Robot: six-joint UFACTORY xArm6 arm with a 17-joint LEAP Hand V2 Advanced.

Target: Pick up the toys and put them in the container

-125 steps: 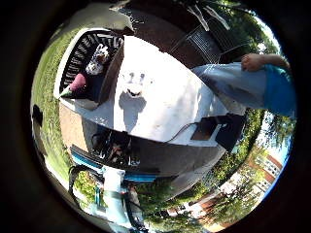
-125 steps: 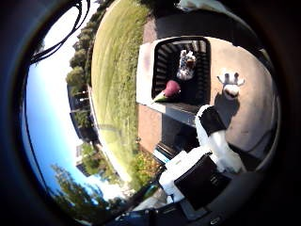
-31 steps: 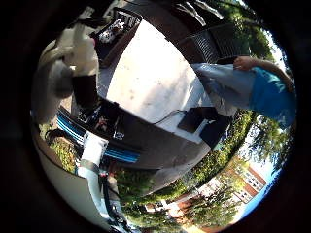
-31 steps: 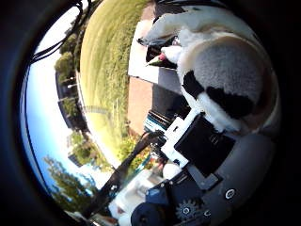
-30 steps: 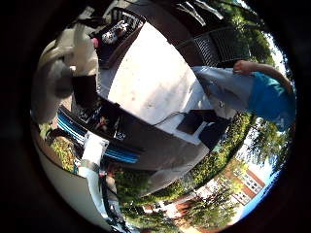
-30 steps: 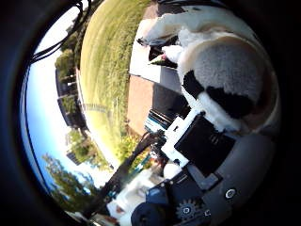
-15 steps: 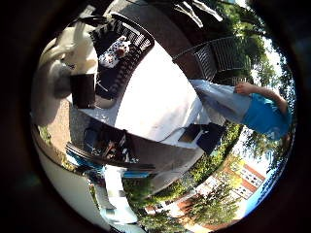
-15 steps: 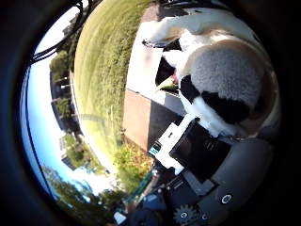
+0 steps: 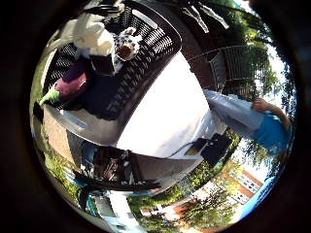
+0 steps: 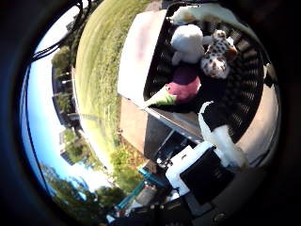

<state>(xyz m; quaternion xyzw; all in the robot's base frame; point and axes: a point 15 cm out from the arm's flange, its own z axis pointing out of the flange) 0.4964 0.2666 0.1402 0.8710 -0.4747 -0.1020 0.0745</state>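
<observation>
- Right thumb side palm view: a black slatted container point(image 10: 244, 101) fills the upper right of the frame, standing on a white counter point(image 10: 141, 52) with lawn beyond it at the left.
- Inside the container lie three toys close together: a white plush toy point(image 10: 188, 42) towards the upper middle, a spotted plush animal point(image 10: 217, 61) just right of it and touching it, and a purple eggplant toy with a green stem point(image 10: 181, 87) below the white one, its stem pointing to the container's near wall.
- The hand point(image 10: 207, 169) shows at the lower right of this frame, white and black; one of its fingers point(image 10: 218, 129) reaches up over the container's rim, fairly straight, with nothing between the fingers. They look apart and relaxed, holding nothing.
- Right little finger side palm view: the same container sits in the upper left of the frame, on the counter's end, with the eggplant toy at the far left of it, the white plush toy at the top and the spotted animal just beside that.
- The bare white counter top runs from the container down towards the middle of the frame.
- A person in a blue top point(image 9: 269, 131) stands at the right edge, beside the counter, touching none of the toys.
- A dark metal bench point(image 9: 238, 68) stands beyond the counter in the upper right.
</observation>
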